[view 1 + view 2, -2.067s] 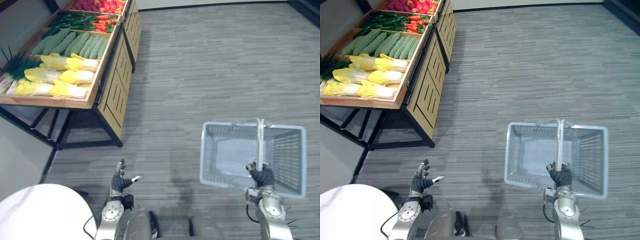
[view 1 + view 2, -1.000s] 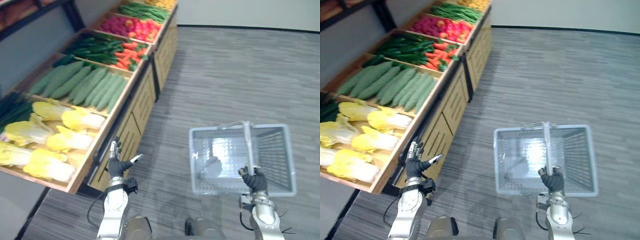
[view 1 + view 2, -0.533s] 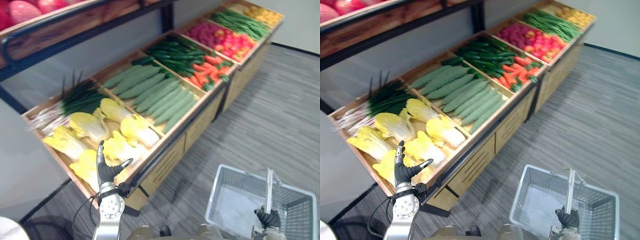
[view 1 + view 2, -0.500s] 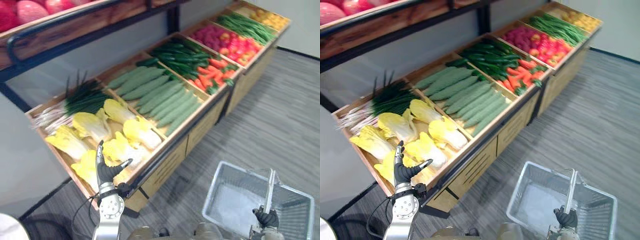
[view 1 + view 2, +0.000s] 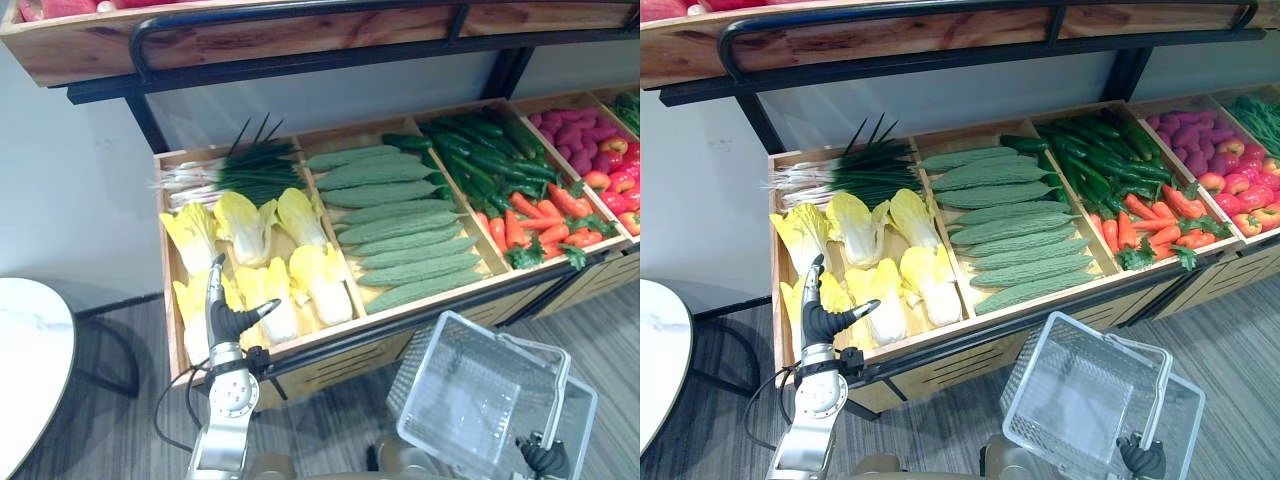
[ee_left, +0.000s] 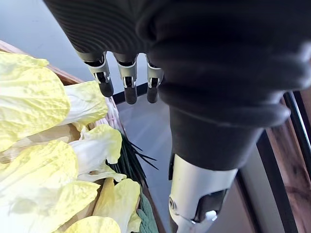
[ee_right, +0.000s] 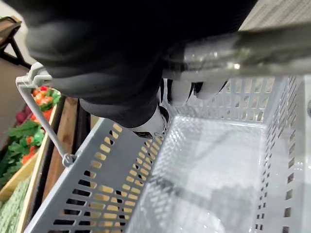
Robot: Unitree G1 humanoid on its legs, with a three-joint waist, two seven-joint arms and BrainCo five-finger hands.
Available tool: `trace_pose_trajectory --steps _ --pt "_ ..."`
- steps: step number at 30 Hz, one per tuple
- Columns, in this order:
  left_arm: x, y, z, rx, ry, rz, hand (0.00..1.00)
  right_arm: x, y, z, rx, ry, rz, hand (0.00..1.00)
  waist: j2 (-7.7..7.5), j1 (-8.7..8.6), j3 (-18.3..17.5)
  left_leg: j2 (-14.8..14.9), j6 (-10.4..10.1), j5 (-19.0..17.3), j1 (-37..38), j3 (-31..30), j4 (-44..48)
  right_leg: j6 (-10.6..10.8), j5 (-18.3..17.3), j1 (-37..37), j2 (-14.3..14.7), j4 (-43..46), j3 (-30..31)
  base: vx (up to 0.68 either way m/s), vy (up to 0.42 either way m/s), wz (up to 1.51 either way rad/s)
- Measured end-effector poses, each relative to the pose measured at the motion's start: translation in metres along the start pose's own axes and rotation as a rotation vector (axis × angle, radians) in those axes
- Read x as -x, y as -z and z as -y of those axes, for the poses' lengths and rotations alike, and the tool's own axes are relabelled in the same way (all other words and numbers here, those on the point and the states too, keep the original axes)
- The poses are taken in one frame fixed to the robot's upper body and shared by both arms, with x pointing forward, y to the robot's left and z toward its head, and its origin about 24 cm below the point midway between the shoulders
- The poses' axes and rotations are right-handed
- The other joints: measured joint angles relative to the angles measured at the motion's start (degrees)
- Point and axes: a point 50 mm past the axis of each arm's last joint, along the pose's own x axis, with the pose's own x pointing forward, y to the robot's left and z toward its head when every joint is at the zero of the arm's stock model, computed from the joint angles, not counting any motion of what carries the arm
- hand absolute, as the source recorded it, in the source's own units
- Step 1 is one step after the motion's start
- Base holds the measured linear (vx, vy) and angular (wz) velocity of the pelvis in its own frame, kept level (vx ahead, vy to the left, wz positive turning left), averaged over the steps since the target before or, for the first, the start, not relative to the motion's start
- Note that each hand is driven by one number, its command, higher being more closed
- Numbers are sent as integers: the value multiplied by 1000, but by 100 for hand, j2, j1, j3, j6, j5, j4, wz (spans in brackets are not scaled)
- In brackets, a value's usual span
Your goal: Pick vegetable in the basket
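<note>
Approach over: you had brought the robot up to the produce stand [image 5: 420,316] | left hand [image 5: 222,318], fingers straight, thumb spread, poised over yellow cabbages [image 5: 268,292], none yet picked | right hand [image 5: 548,458] curled round the handle of the empty basket [image 5: 505,336].

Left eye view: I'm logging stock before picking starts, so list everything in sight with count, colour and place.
cabbages: several, yellow, left compartment of the wooden stand
green onions: one bunch, green and white, behind the cabbages
bumpy gourds: several, pale green, middle compartment
carrots: a pile, orange, next compartment, front
dark green vegetables: a pile, behind the carrots
basket: one, grey, empty, lower right
table: one, white, round, far left
left hand: open, above the front cabbages
right hand: shut on the basket handle
</note>
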Motion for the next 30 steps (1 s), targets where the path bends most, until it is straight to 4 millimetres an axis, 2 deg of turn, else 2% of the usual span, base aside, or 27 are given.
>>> trace_pose_trajectory --steps 5,8,14,16,19,24,25,30 --pt "-11 7 5 -61 19 -23 0 -1 1 -5 -13 -13 -10 100 -102 9 -44 -87 30 128 -103 -58 -176 39 83 13 -147 -191 -116 -23 27 21" --pt "-27 13 6 -127 38 -30 0 -1 3 -7 -10 -24 -16 100 -257 -18 -49 -158 24 272 -102 -51 -401 46 111 -43 -199 -244 -113 13 -7 5" --pt "-52 13 13 -216 54 -13 0 -3 -1 -9 -13 -32 1 100 -295 -61 -22 -165 -88 425 -181 134 -625 24 143 -246 -192 -286 -68 16 -14 -5" --pt "-66 11 18 -256 70 -5 0 -6 -8 -13 -15 -49 26 100 -302 -172 32 -129 -85 525 -305 337 -678 -40 190 -380 -172 -312 -55 -4 -6 -4" --pt "-84 4 24 -293 92 13 0 -10 -21 -23 -14 -84 79 100 -315 -182 220 -21 -164 655 -303 473 -833 -121 343 -540 -63 -416 56 -2 -47 -24" --pt "-95 -3 40 -368 168 41 0 -15 -36 -32 -38 -114 129 100 -320 -231 492 95 -220 763 -305 616 -968 -213 443 -660 62 -431 129 -38 -61 -16" --pt "-96 -1 44 -403 193 40 100 -16 -39 -33 -49 -117 137 100 -321 -233 538 146 -220 765 -305 678 -983 -229 459 -713 105 -413 181 -40 -71 -18" --pt "-101 3 48 -483 231 32 100 -16 -49 -35 -67 -126 174 100 -317 -245 650 149 -218 765 -296 752 -1000 -219 468 -735 116 -392 246 -52 -19 -8"
